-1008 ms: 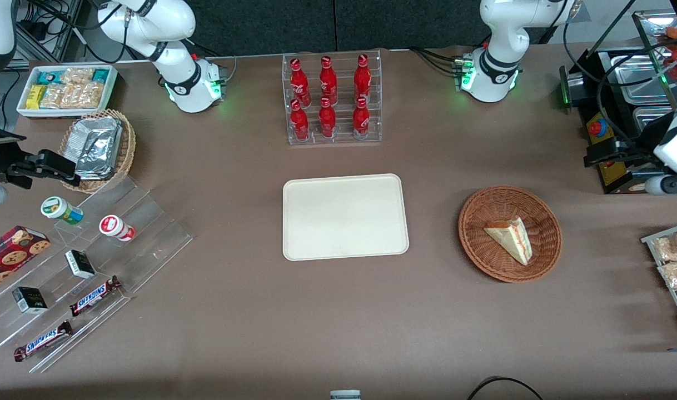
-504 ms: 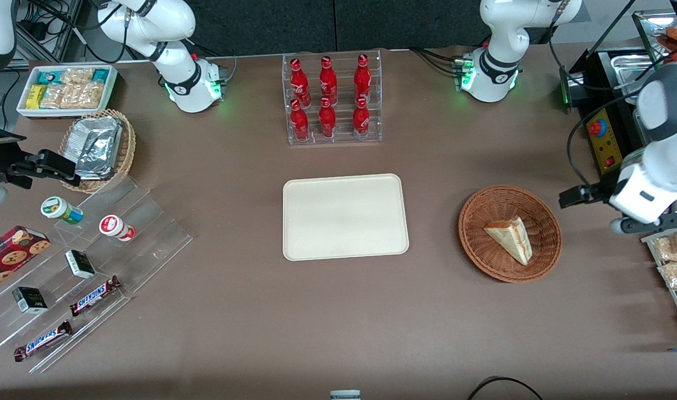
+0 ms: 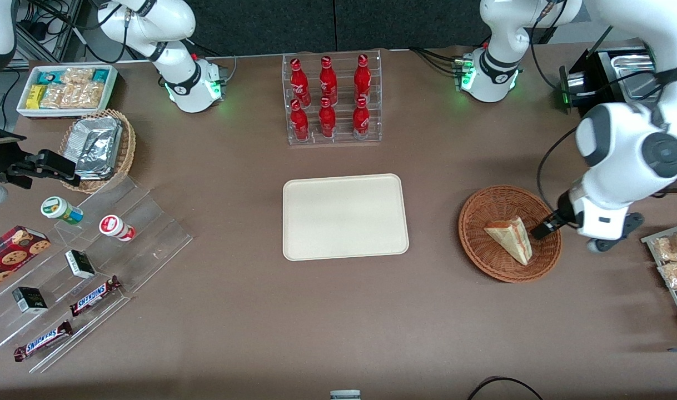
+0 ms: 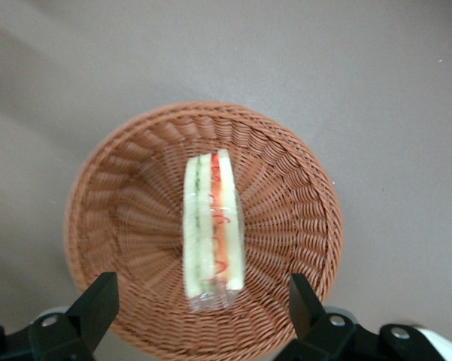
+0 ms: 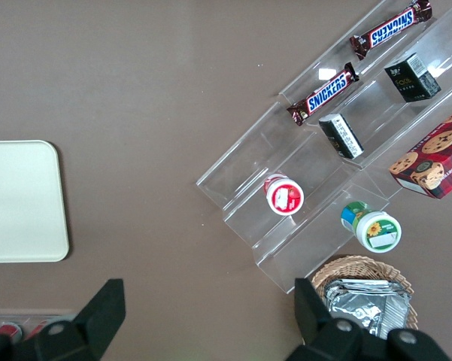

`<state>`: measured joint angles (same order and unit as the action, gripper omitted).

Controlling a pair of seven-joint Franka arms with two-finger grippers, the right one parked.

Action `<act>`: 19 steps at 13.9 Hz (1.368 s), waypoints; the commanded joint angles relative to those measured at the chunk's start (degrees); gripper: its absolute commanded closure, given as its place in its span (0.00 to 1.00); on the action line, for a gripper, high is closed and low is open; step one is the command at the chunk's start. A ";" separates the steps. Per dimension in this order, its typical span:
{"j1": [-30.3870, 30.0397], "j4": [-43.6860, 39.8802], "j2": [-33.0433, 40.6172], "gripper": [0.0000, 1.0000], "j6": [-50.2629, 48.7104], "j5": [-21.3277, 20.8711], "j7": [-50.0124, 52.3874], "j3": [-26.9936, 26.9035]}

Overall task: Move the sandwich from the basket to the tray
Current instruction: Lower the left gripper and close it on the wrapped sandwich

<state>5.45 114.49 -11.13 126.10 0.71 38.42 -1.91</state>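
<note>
The sandwich (image 3: 509, 239), a clear-wrapped wedge of pale bread with red and green filling, lies in the round reddish-brown wicker basket (image 3: 483, 206). My left gripper (image 3: 540, 230) hangs above the basket's rim on the side toward the working arm's end, still well above the sandwich and not touching it. In the left wrist view the sandwich (image 4: 213, 218) lies in the middle of the basket (image 4: 293, 173), and the gripper (image 4: 201, 301) is open, its black fingers (image 4: 98, 299) spread wider than the sandwich with nothing between them. The cream tray (image 3: 344, 216) lies bare at mid-table, also seen as the tray (image 5: 19, 199).
A clear rack of red bottles (image 3: 330, 100) stands farther from the front camera than the tray. A wire rack of pastry packets (image 3: 675, 261) sits at the working arm's end. An acrylic snack stand (image 3: 83, 261) and a tan foil-packet basket (image 3: 96, 147) lie toward the parked arm's end.
The left arm has swung in from the working arm's end of the table and come down over the basket's rim, still well above the sandwich. The sandwich and basket have not moved.
</note>
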 commanded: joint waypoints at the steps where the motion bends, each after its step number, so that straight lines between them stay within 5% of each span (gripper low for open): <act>1: 1.31 2.74 -1.17 0.00 4.58 -0.89 3.32 -0.20; 17: 1.93 8.91 -6.45 0.00 15.23 -0.97 7.90 -0.20; 18: 1.93 8.82 -6.45 0.07 15.14 -0.97 7.98 -0.20; 19: 1.93 8.65 -6.45 0.56 14.62 -0.89 7.90 -0.11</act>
<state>6.98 122.74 -18.14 140.24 0.71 44.83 -1.88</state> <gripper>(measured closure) 0.062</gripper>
